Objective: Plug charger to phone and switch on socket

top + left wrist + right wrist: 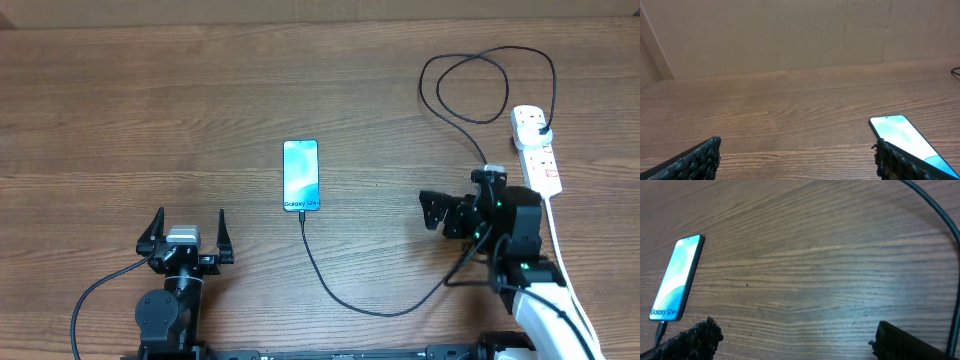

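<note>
Leftward, near the front edge of the wooden desk (150, 100): left pincer (190, 216) pointing toward the far side, fingers (158, 222) spread wide apart, only bare wood grain between them, touching nothing. Same spread in the left wrist view, left pincer (797, 152) with one dark ribbed fingertip in each lower corner, and a plain brown board (765, 35) standing behind the far edge of the desk. Next, about mid-desk, phone (301, 176) flat and face up, screen lit light blue, small "Galaxy S24" line at the short edge nearer the arms, well apart from both pincers. Also visible as phone (905, 134) just beyond the right-hand fingertip of the left wrist view, and as phone (677, 277) at the far left of the right wrist view. Charger (335, 290), thin and black, connector tip meeting that near short edge of the phone, seemingly pushed in, depth of seating impossible to tell. From there curving rightward over the desk, disappearing behind the right arm, looping wide near the far right corner and ending in a black plug (541, 130) seated in the socket (537, 152). Right pincer (428, 210) right of the phone and turned toward it, jaws wide apart, gripping nothing. Far right, socket lying lengthwise, white with red markings, thick white cord (556, 245) trailing toward the near edge beside the right arm. Switch position: cannot tell.
</note>
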`<action>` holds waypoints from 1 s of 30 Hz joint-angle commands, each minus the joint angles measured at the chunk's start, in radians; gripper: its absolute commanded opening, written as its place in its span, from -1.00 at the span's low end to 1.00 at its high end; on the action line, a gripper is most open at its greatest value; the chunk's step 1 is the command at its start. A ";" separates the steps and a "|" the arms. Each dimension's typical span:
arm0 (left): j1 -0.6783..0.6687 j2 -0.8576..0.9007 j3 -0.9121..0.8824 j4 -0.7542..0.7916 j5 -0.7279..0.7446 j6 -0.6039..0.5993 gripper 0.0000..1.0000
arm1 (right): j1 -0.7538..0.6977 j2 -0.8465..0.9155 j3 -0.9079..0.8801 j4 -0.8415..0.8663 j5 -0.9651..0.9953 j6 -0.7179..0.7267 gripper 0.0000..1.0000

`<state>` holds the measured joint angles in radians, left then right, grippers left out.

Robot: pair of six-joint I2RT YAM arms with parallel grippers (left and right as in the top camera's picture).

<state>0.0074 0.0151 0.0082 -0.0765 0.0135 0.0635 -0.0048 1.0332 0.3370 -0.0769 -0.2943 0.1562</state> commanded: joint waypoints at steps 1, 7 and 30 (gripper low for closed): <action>0.005 -0.011 -0.003 -0.002 -0.006 0.026 0.99 | 0.006 -0.053 -0.071 0.034 -0.014 -0.009 1.00; 0.005 -0.011 -0.003 -0.002 -0.006 0.026 0.99 | 0.005 -0.161 -0.204 0.156 -0.043 -0.007 1.00; 0.005 -0.011 -0.003 -0.002 -0.006 0.026 0.99 | 0.013 -0.715 -0.330 0.019 -0.075 0.000 1.00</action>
<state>0.0074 0.0151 0.0082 -0.0765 0.0135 0.0635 -0.0044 0.3584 0.0181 -0.0608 -0.3511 0.1570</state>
